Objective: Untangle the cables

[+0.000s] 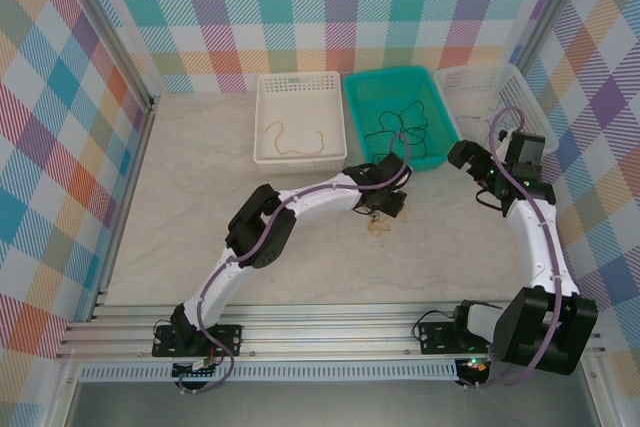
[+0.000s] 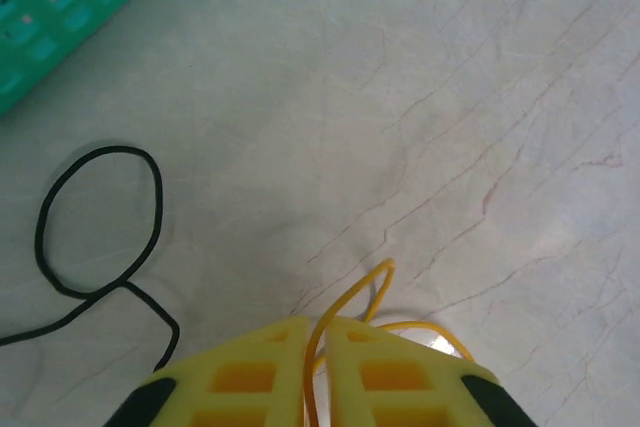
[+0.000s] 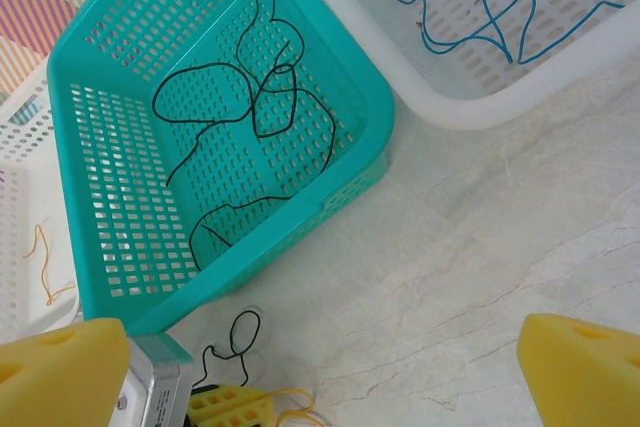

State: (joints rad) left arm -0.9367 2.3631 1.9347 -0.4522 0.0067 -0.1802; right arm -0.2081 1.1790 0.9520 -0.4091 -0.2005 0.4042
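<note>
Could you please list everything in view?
Table: one, pale marbled.
Teal basket: one, teal, far middle.
Left white basket: one, white, beside it.
Right white basket: one, white, other side.
Black cables: count unclear, black, in teal basket.
Blue cable: apparently one, blue, right white basket.
Tan cable: one, orange-tan, left white basket.
Loose black cable: one, black, on table.
Orange cable: one, orange, in left gripper.
Left gripper: shut on it.
Right gripper: open, above table.
</note>
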